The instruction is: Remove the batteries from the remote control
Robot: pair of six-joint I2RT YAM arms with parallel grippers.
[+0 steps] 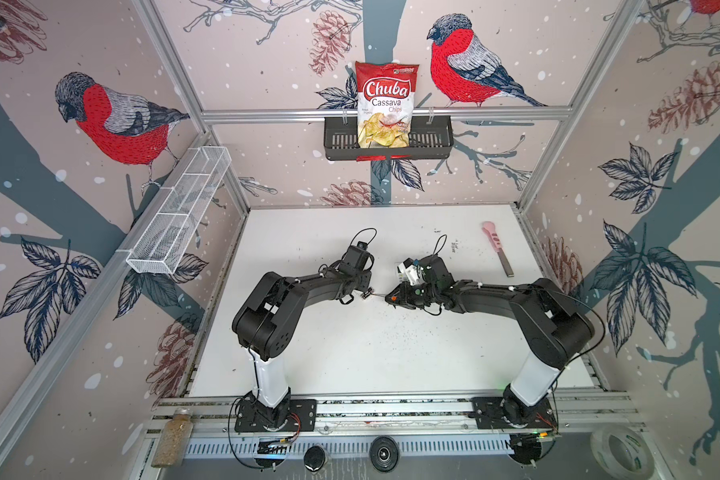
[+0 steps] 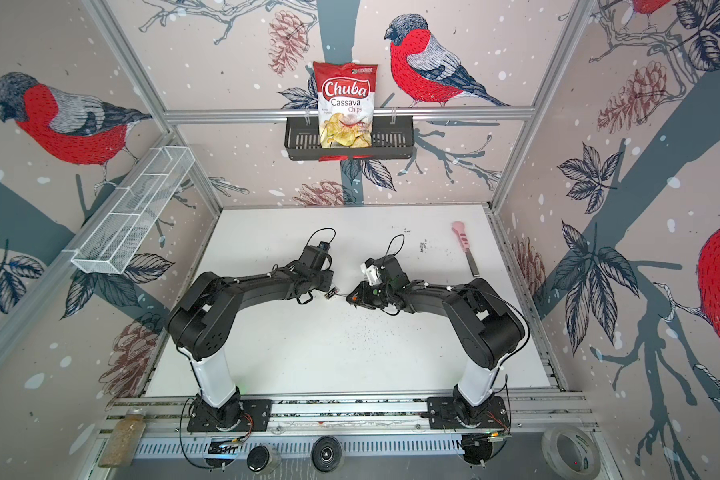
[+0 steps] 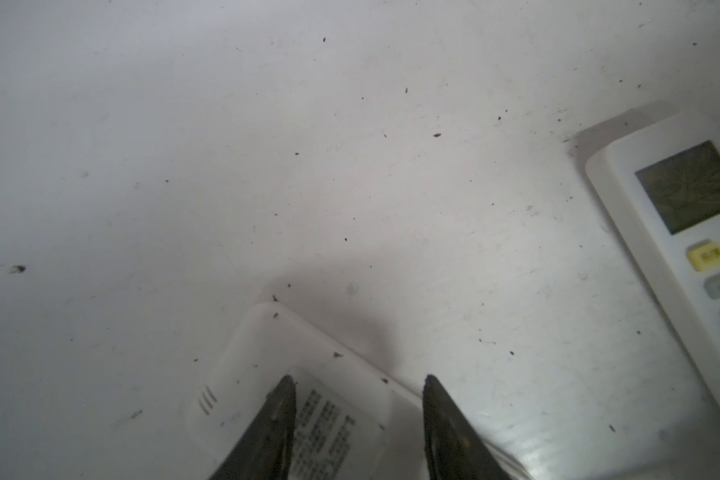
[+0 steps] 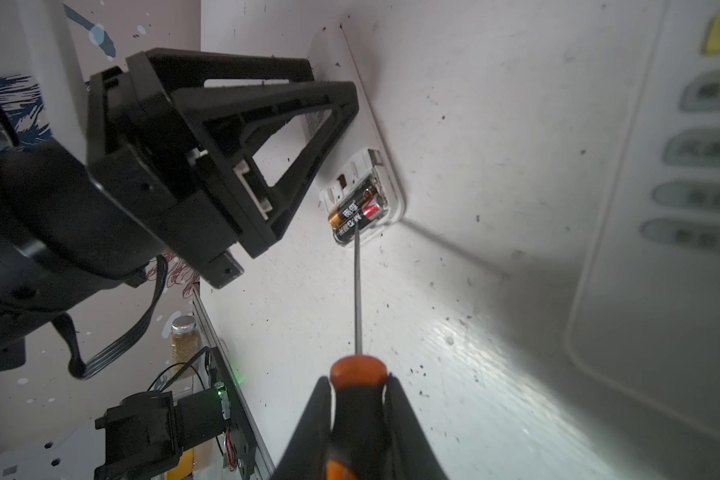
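The orange-and-black-handled screwdriver (image 4: 357, 291) poking at the slim black gold-ended batteries (image 4: 352, 214)

Closest in, the right gripper (image 4: 358, 380) is clamped on that screwdriver's handle, shaft reaching the two batteries, which sit in the open compartment at the end of the white plastic remote control (image 3: 242, 365), lying back-up on the white tabletop (image 1: 350, 353). The left gripper (image 3: 357, 378) has its jaws partway apart, tips down on the remote's back, not gripping anything. Near it lies a second white remote with a grey screen (image 3: 657, 257), face up. Further back, a pink-handled tool with a flat metal blade (image 1: 492, 237), then a red-and-white Chuba chips bag (image 1: 385, 104) in a black wall basket (image 1: 433, 137).
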